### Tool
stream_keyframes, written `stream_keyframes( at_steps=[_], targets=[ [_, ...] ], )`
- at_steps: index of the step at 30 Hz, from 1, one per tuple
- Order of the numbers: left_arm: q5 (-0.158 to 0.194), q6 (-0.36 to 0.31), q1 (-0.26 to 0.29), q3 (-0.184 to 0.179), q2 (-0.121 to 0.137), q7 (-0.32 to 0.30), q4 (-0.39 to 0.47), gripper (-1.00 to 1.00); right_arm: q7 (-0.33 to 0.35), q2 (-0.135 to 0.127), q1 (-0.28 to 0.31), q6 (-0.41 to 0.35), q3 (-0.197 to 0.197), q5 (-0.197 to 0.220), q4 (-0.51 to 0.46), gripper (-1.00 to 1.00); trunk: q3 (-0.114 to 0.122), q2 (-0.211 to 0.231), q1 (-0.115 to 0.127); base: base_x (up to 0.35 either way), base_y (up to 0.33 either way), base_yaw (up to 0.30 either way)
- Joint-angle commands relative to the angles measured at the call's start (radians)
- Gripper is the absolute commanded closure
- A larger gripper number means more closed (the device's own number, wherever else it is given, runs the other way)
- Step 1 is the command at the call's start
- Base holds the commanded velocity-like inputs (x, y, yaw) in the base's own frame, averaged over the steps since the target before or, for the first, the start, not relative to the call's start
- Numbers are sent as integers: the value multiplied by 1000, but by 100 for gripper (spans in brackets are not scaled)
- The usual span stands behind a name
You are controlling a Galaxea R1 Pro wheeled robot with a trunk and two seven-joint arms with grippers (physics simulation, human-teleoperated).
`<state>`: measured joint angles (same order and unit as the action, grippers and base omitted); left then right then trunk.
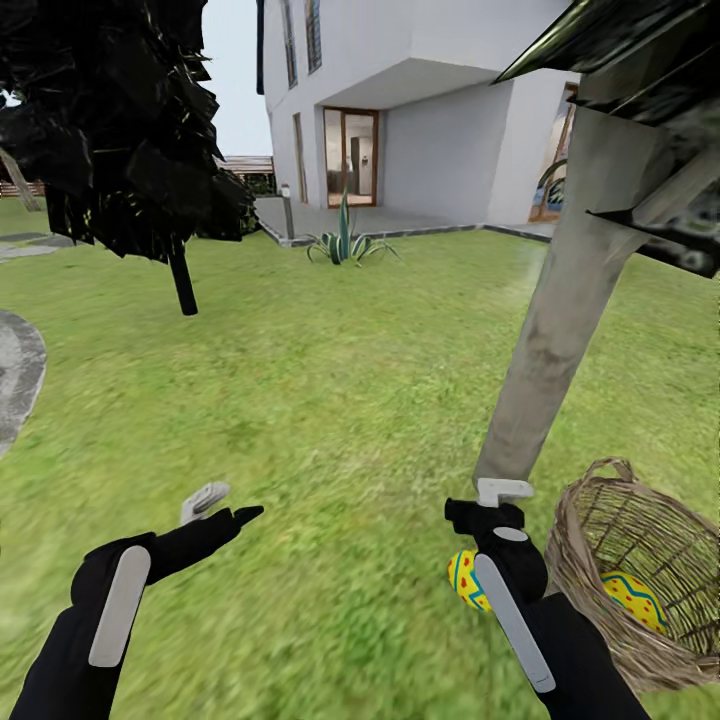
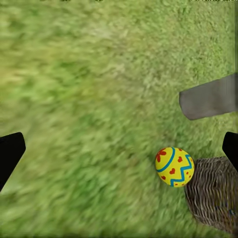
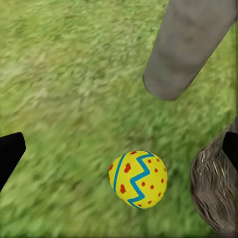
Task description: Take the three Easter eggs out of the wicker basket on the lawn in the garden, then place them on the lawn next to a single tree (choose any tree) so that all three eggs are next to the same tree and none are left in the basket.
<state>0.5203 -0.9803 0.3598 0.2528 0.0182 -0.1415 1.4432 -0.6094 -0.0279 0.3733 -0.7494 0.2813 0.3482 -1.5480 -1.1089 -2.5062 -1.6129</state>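
Head view, setting: You face a green lawn [image 1: 330, 380] with a white house [image 1: 420, 110] beyond it. A near-black tree [image 1: 120, 130] stands far to your left.
Head view, tree: The pale grey trunk of the tree [image 1: 555, 330] rises just ahead of your right arm, meeting the grass close to the basket.
Head view, basket: The wicker basket [image 1: 640, 575] sits on the grass at your right, tilted towards you, with one Easter egg [image 1: 632, 598] visible inside.
Head view, second egg: Another egg [image 1: 464, 580] lies on the grass beside your right arm, partly hidden by it.
Head view, hands: Your left gripper [image 1: 222, 505] hovers over bare grass, fingers spread and holding nothing. Your right gripper [image 1: 490, 505] is near the trunk; from here you cannot tell its state.
Left wrist view: The egg on the grass [image 2: 174, 166] lies free, between the trunk foot [image 2: 208, 96] and the basket [image 2: 213, 196].
Right wrist view: The same egg [image 3: 138, 179] rests below parted fingers, ungripped, near the trunk [image 3: 186, 49].
Progress: One egg appears placed by the tree. At least one is left in the basket; you cannot tell where the third is.
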Motion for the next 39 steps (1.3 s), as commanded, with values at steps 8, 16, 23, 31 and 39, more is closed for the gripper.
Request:
stream_keyframes(
  at_steps=[8,16,23,31,39],
  targets=[
    [-9,-4,1,2,-1,-13,2,-100,-9,-1,1,-7,2,11,-1,-100,30,2,4,-13,0,0],
    [-10,-4,1,-11,-2,-9,0,-100,-9,-1,1,-7,4,11,-1,-100,61,3,8,0,0,0],
    [-11,-4,1,-27,-2,-7,-3,-100,-9,0,6,-31,32,8,-21,-100,88,5,11,0,0,0],
    [-11,-3,1,-29,-3,-7,-4,-100,20,-1,125,-212,-181,18,-10,-100,117,27,24,0,0,0],
    [-11,-3,1,-29,0,-7,-34,-100,34,-43,221,-290,-350,14,79,-100,142,83,55,0,0,0]
  ],
)
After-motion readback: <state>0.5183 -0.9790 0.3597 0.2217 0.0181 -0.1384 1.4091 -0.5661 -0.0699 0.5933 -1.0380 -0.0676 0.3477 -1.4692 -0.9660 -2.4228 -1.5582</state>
